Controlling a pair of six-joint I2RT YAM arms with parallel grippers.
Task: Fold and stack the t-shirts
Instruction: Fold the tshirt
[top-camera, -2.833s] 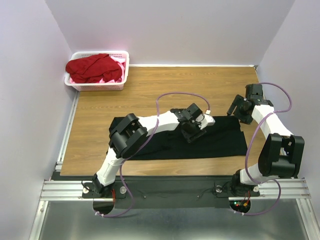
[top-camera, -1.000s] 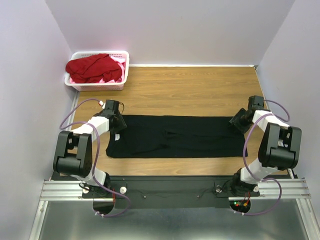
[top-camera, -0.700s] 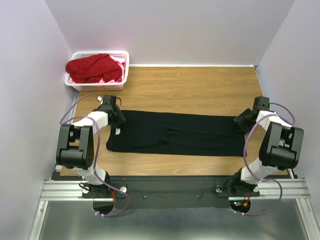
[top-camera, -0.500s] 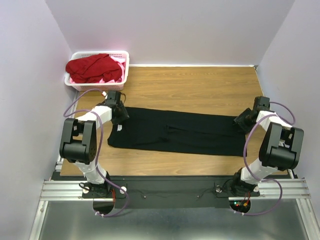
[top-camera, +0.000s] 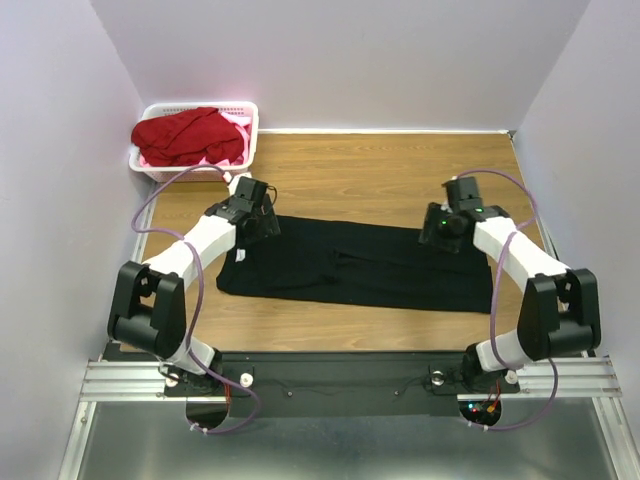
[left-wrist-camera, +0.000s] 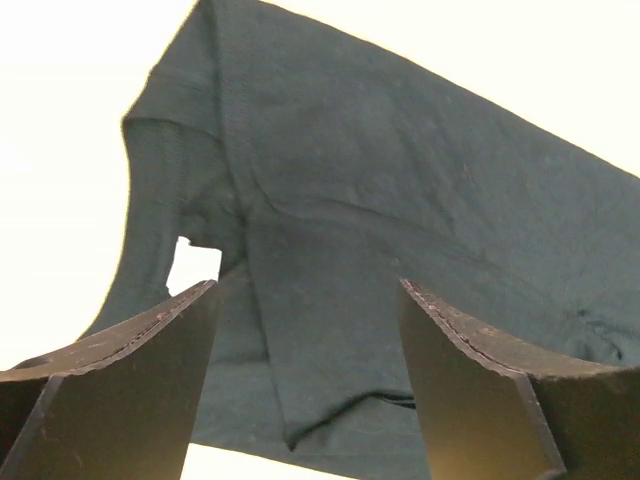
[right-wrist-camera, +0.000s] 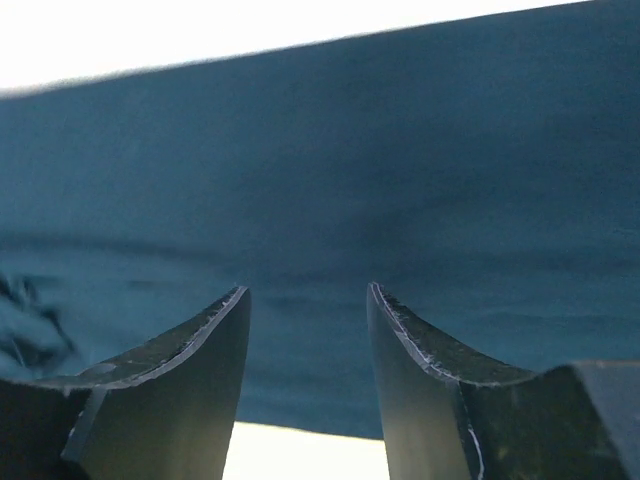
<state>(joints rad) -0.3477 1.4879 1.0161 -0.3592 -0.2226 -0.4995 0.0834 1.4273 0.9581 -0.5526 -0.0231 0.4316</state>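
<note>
One black t-shirt (top-camera: 360, 270) lies spread in a long band across the wooden table (top-camera: 380, 170), running nearly from its left side to its right. The only label I can pick out is a small white tag (top-camera: 243, 258) near the shirt's left end, and it is too small to read. The left gripper (top-camera: 265, 228) hangs over that end's far corner. In its wrist view the two fingers (left-wrist-camera: 120, 370) stand wide apart, with nothing between them and the cloth lying flat below. A sleeve (left-wrist-camera: 165, 180) with a stitched hem folds in beside the tag. The right gripper (top-camera: 437, 228) sits over the far edge of the shirt toward its right end. Its fingers (right-wrist-camera: 170, 360) are parted too, and blurred dark fabric fills the gap behind them, with none of it pinched. The far edge of the shirt slants a little. Beyond it a broad stretch of bare wood reaches the back wall, while only a narrow strip shows along the near edge. In the far left corner a white slotted basket (top-camera: 195, 175) holds a heaped red shirt (top-camera: 185, 135), with pink cloth (top-camera: 240, 130) showing beneath it.
</note>
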